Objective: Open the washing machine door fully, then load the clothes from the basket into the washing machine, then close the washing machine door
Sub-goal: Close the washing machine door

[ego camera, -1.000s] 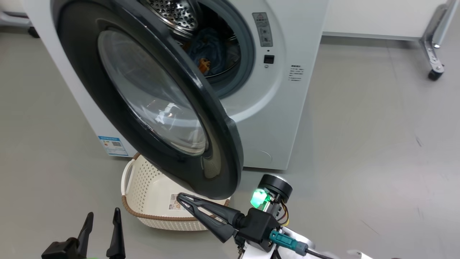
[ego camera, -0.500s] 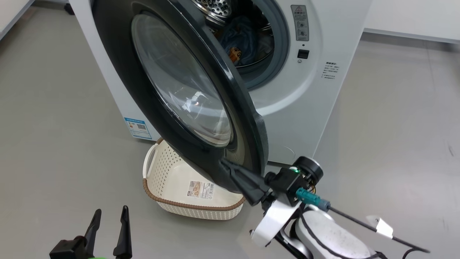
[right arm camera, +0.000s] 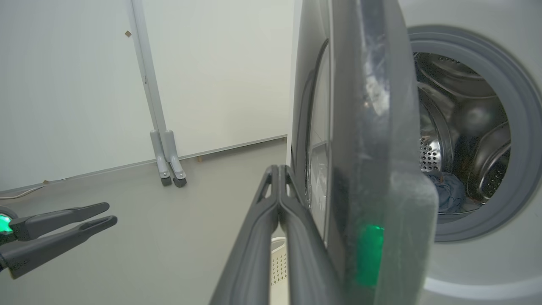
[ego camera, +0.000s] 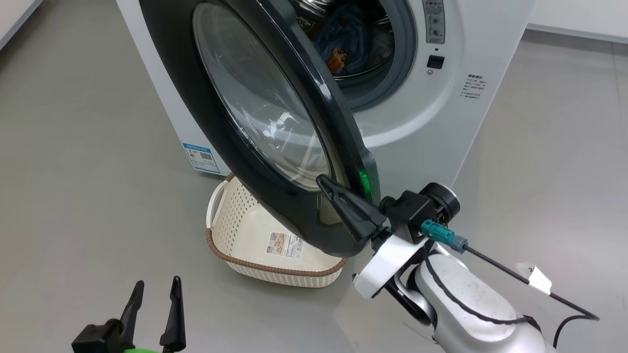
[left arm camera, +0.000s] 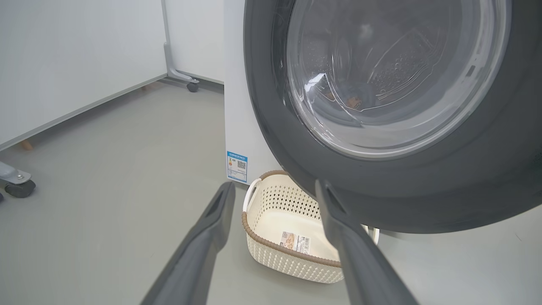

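Now the washing machine door [ego camera: 255, 117] stands half swung out from the washing machine [ego camera: 417, 132], and the right gripper [ego camera: 325, 182], clenched on nothing, lies against the door's outer face near its free edge (a green glow [ego camera: 363, 176] reflects there). Blue clothes [ego camera: 343, 44] lie in the drum [right arm camera: 427, 152]. Under the door's rim the basket [ego camera: 235, 220] sits on the floor [ego camera: 73, 171]; the left gripper [ego camera: 157, 284] hangs spread apart, holding nothing.
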You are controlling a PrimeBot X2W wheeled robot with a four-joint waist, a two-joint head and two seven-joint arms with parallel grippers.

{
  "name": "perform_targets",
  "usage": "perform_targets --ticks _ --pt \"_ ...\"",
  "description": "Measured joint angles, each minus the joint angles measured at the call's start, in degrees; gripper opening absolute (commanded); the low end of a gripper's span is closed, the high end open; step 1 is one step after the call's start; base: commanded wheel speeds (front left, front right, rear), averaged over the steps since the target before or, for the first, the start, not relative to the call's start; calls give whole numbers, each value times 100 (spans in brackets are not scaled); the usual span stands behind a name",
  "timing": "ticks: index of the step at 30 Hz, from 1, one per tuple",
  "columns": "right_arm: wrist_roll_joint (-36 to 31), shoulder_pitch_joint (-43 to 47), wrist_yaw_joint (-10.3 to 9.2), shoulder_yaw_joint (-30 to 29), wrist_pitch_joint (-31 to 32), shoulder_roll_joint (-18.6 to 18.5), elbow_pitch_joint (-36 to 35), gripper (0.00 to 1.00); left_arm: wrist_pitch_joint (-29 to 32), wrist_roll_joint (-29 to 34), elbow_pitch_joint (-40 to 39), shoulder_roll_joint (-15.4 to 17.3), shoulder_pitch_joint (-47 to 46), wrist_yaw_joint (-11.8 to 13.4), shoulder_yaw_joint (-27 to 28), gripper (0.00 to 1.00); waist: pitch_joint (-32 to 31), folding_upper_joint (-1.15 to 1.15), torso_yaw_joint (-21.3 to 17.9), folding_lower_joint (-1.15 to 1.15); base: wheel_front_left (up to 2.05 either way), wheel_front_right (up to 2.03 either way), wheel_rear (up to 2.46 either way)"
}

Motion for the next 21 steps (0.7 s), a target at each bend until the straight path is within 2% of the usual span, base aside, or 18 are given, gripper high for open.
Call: perform_targets --ticks 9,21 --pt "25 -371 -56 -229 0 9 98 0 0 -1 -108 -10 -41 -30 19 100 280 0 38 0 0 0 0" --pt "-265 -942 -58 -538 0 4 364 0 0 -1 -205 -29 -211 -36 -27 100 686 0 1 0 0 0 0"
